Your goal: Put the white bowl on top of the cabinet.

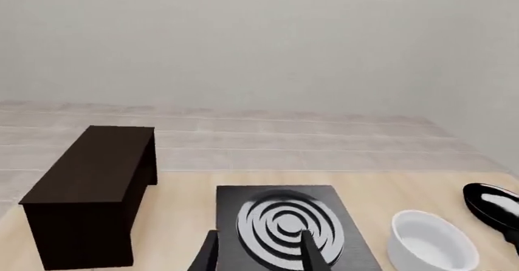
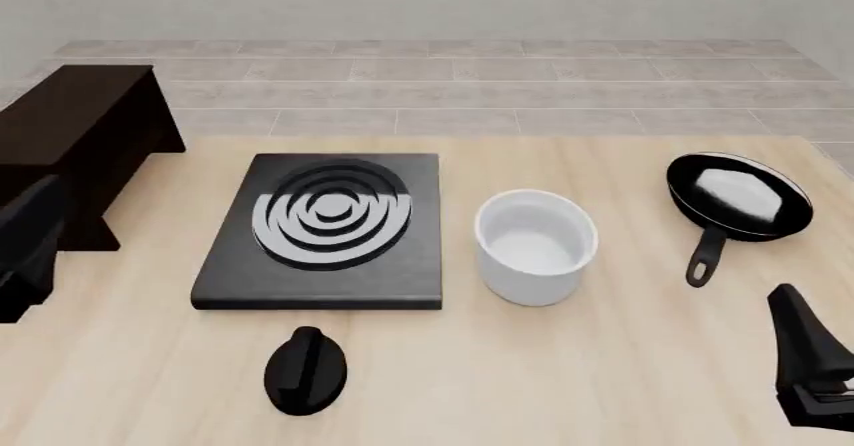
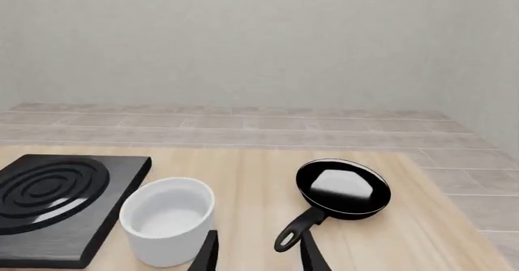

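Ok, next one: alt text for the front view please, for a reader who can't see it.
A white bowl stands upright on a wooden table, between a black stove plate on its left and a black frying pan on its right. A dark cabinet sits at the far left, a black knob lies near the front, and nothing touches the bowl.

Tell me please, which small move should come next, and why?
Probably the left gripper should move right and down toward the deep white glossy bowl. The bowl stands untouched on the light wooden table, between the black stove plate and the black frying pan, far from the dark brown cabinet. Both grippers look open and empty.
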Robot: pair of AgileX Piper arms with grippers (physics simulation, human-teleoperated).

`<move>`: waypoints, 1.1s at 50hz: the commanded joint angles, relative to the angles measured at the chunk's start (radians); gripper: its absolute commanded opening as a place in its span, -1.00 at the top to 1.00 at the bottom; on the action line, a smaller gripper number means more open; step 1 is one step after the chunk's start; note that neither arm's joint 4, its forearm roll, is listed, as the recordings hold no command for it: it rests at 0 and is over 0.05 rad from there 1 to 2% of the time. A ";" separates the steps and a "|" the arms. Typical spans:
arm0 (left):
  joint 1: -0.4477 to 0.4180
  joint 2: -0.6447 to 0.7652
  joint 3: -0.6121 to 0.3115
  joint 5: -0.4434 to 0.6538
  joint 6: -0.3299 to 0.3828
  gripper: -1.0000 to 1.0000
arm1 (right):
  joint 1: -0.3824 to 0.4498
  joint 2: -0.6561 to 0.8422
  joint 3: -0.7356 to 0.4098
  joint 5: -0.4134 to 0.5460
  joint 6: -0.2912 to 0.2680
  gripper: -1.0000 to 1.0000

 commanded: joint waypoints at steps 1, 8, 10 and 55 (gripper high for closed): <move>-0.072 0.058 -0.195 0.151 0.010 -1.00 | 0.000 0.000 -0.003 0.002 -0.002 -1.00; -0.162 0.218 -0.266 0.118 0.055 -1.00 | 0.000 0.000 -0.003 0.001 -0.004 -1.00; -0.178 0.235 -0.287 0.120 0.056 -1.00 | 0.000 0.000 -0.004 0.003 -0.003 -1.00; -0.625 1.075 -0.976 0.386 0.306 -1.00 | 0.000 0.000 0.000 -0.001 -0.002 -1.00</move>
